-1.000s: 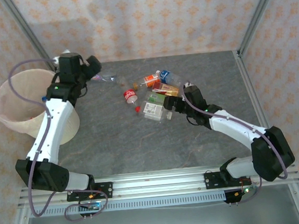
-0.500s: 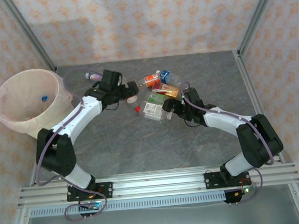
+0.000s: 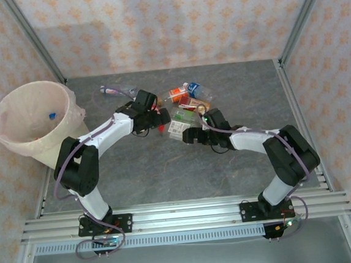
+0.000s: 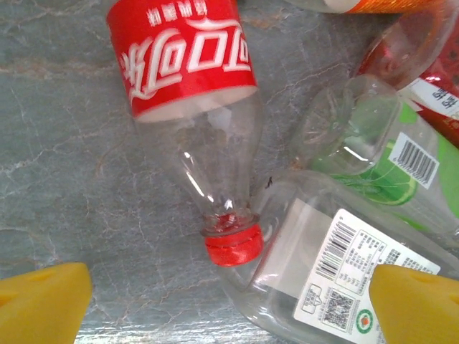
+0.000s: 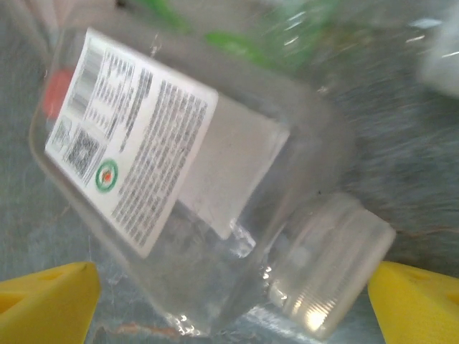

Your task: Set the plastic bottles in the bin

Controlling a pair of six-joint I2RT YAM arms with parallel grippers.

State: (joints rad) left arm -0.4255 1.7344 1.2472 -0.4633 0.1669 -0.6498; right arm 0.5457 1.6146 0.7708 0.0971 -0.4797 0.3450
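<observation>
Grey marbled tabletop (image 3: 136, 172), patterned peach walls (image 3: 172, 21), aluminium frame posts (image 3: 301, 16) at the corners.

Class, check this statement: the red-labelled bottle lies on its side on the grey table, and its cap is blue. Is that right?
Not quite. The cap is red, not blue, as the left wrist view shows. The rest holds: the red-labelled bottle lies on its side on the grey table.

Clustered plastic bottles (image 3: 188, 101) block the centre; table (image 3: 160, 173) open nearer.
</observation>
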